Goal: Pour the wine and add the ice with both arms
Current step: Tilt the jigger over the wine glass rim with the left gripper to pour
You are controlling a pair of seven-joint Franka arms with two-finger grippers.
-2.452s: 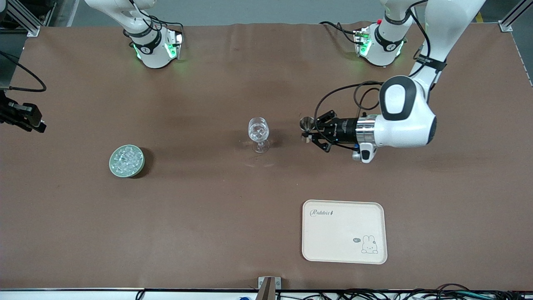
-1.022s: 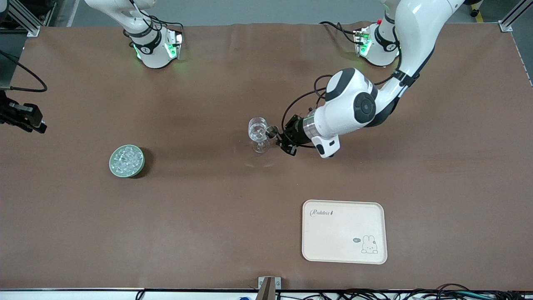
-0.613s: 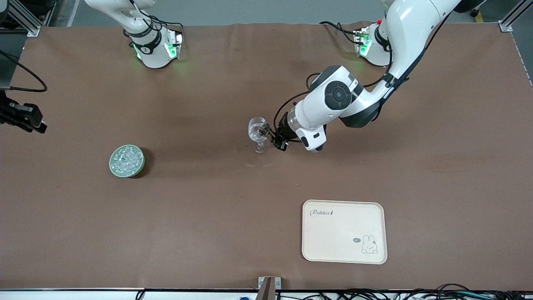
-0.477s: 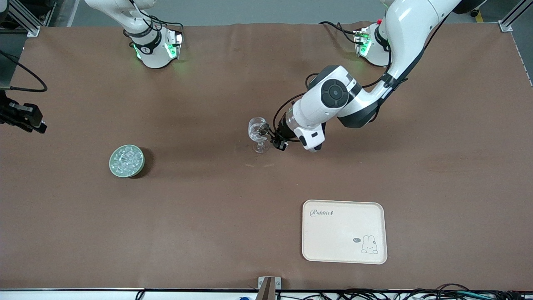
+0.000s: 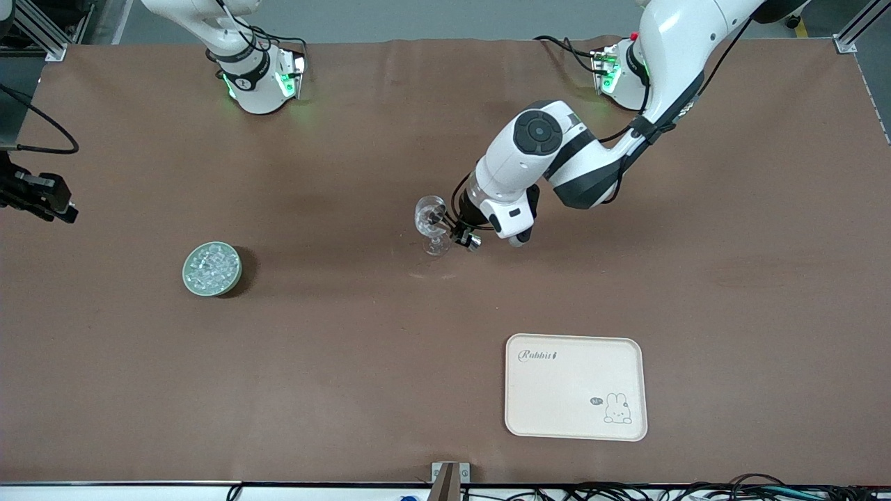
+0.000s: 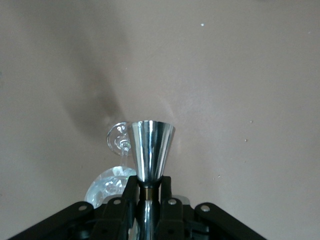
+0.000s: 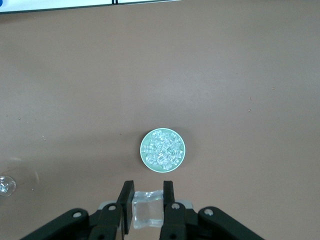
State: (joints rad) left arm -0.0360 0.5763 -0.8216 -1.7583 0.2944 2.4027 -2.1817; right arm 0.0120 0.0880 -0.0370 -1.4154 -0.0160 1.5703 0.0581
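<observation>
A clear stemmed wine glass (image 5: 431,223) stands mid-table, glittery inside its bowl. My left gripper (image 5: 454,230) is beside its rim, shut on the waist of a steel jigger (image 5: 440,220). In the left wrist view the jigger (image 6: 151,147) looks upright, partly in front of the glass (image 6: 109,184). My right gripper (image 7: 148,196) is at the left edge of the front view. It is shut on one clear ice cube (image 7: 148,209), high over the table by the green bowl of ice (image 7: 162,149). That bowl (image 5: 211,268) sits toward the right arm's end.
A cream tray (image 5: 575,387) with a rabbit print lies nearer the front camera, toward the left arm's end. My black right gripper with its cable is held high at the table's edge at the right arm's end. The arm bases (image 5: 257,80) stand along the back.
My left arm has carried the jigger across to the wine glass and turned its wrist, tipping the jigger over the rim. The bowl, glass and tray have stayed put.
</observation>
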